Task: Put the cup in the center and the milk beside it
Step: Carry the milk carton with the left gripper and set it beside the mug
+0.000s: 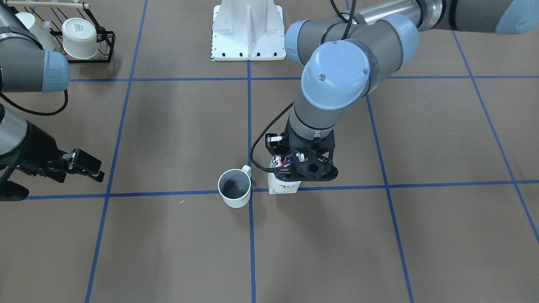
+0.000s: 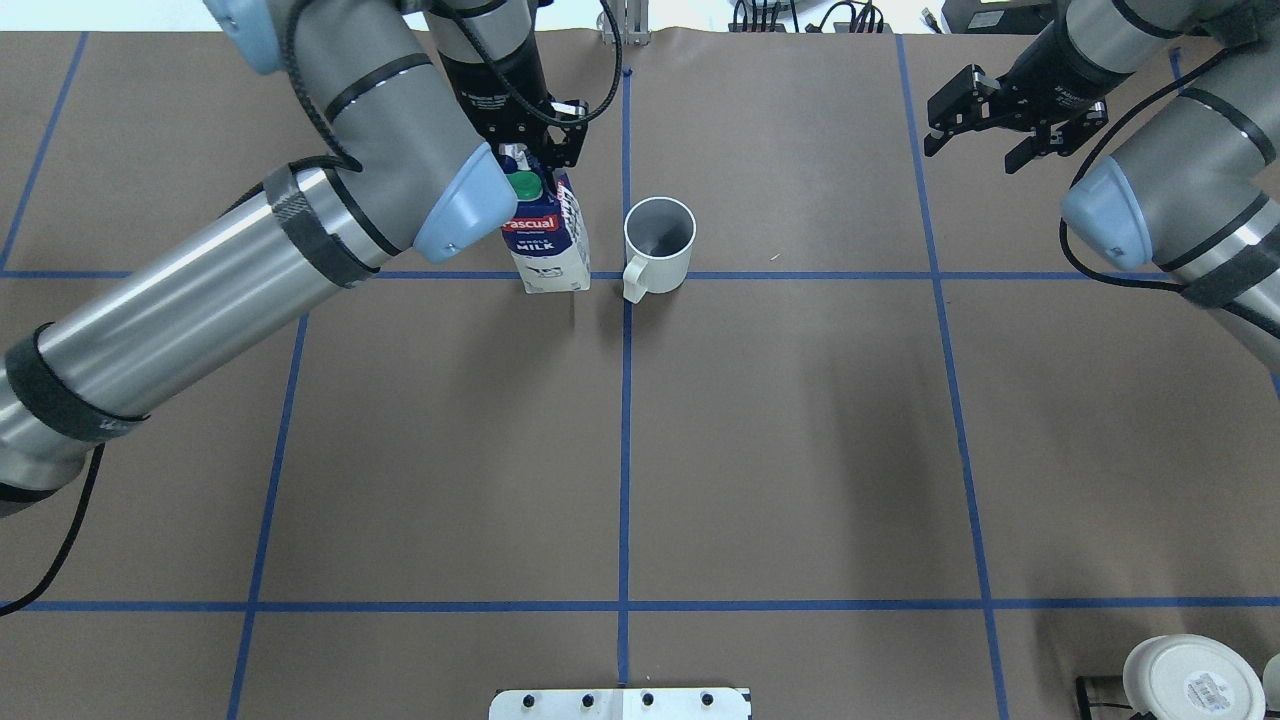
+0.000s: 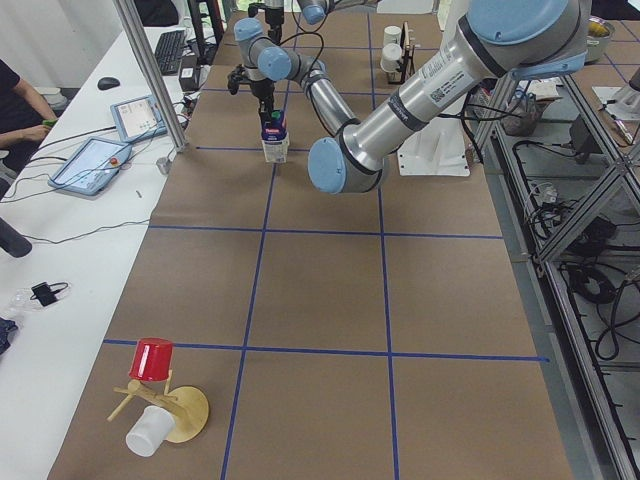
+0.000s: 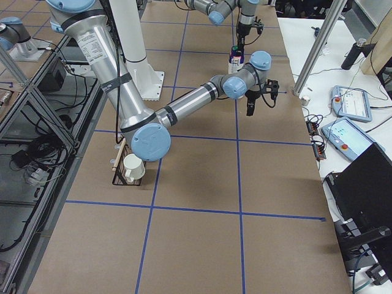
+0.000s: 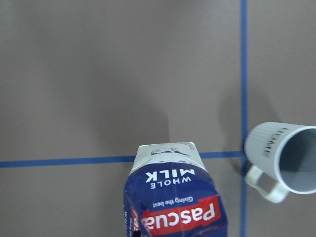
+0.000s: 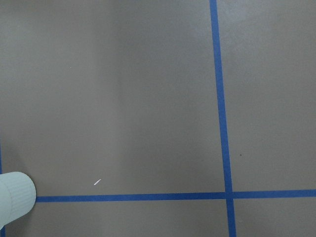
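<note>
The cup [image 2: 659,245], a white mug with a dark grey inside, stands upright by the center tape crossing [image 2: 626,276], handle towards the robot. It also shows in the front view [image 1: 234,188] and in the left wrist view [image 5: 289,155], where its ribbed side carries small grey lettering. The milk carton [image 2: 548,245] is held upright beside it, a small gap apart, base off the table. My left gripper [image 2: 522,160] is shut on the carton's top. My right gripper [image 2: 978,140] is open and empty, well off to the cup's other side.
A black wire rack with white mugs [image 1: 80,38] stands at the near right corner by the robot. The white robot base plate [image 1: 248,33] is at the table's robot-side edge. A red cup on a wooden stand [image 3: 160,395] sits at the table's far left end.
</note>
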Controlling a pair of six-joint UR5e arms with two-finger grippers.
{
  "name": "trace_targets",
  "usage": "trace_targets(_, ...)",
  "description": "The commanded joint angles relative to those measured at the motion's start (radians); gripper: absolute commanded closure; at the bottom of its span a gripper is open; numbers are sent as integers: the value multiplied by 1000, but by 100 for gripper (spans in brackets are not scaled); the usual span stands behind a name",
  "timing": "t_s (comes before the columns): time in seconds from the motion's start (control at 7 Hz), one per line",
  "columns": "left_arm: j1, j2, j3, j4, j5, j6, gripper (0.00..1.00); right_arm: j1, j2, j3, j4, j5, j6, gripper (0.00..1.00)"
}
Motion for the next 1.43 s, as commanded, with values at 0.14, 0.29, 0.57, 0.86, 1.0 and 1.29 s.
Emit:
trace_targets(0.14, 14, -20, 70, -72, 1, -34, 100, 0, -2, 1, 0, 2, 0, 0)
trace_targets(0.29, 25, -20, 70, -72, 1, -34, 100, 0, -3, 1, 0, 2, 0, 0)
trace_targets(0.57, 42, -12, 70, -92, 29, -36, 10, 0, -3, 1, 2, 2, 0, 0)
trace_targets(0.86, 48, -7, 58, -135, 69, -72, 1, 0, -9, 9, 8, -2, -2, 0)
trace_targets(1.0, 25, -7, 41, -134, 63, -71, 1, 0, -47, 36, 15, 0, -3, 0)
trace_targets(1.29, -56, 8, -12, -124, -27, -65, 1, -8, -178, 78, 145, -52, 0, 0)
